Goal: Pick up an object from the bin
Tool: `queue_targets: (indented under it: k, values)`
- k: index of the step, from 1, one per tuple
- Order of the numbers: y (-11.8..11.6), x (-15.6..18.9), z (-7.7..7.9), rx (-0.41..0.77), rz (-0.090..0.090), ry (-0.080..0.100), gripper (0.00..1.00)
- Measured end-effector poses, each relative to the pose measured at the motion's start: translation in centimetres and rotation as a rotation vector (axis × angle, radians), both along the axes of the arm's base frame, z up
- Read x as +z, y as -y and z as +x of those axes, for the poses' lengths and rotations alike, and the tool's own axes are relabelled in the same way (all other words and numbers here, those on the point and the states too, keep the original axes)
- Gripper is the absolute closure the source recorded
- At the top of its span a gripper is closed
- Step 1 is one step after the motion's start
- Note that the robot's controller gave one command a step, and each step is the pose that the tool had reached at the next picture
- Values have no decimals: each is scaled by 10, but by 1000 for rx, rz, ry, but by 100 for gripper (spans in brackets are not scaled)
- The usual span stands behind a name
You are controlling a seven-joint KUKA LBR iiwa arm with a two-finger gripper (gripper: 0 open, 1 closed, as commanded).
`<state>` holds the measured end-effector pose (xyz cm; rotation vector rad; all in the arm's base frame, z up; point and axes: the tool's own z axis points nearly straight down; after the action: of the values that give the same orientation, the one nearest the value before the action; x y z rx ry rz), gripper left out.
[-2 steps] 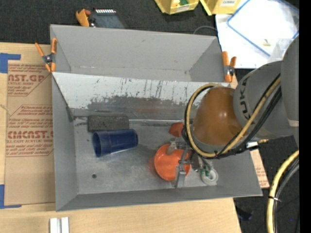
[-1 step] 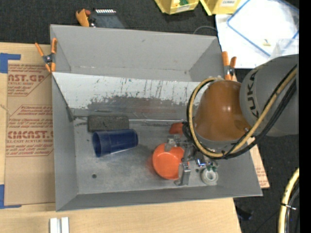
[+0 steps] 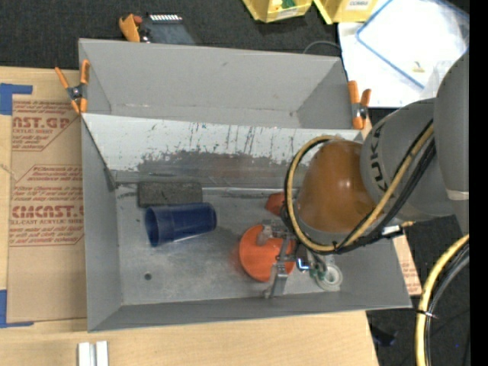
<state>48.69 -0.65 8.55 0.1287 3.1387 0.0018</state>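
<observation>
Bin: the grey metal bin (image 3: 213, 75) holds only a few loose things, spread over its floor, so each can be approached alone.
Jaws: low over the front-right of the floor, at the right edge of a round orange thing (image 3: 255, 254). The wrist's orange cover (image 3: 335, 189) hides much of them, so it cannot be told whether they are open, closed or gripping.
Task's thing: probably that round orange thing, lying near the front wall.
Neighbours: a small pale ring (image 3: 329, 277) just right of the jaws; a blue cup (image 3: 181, 224) on its side well to the left; a dark grey block (image 3: 169, 194) behind the cup.
Stage: seemingly at the grasp, nothing lifted yet.
</observation>
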Motion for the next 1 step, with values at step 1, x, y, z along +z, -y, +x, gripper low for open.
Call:
queue_targets:
  k: [1]
  values:
    - [-1, -13, -3, 163, -4, 27, 0]
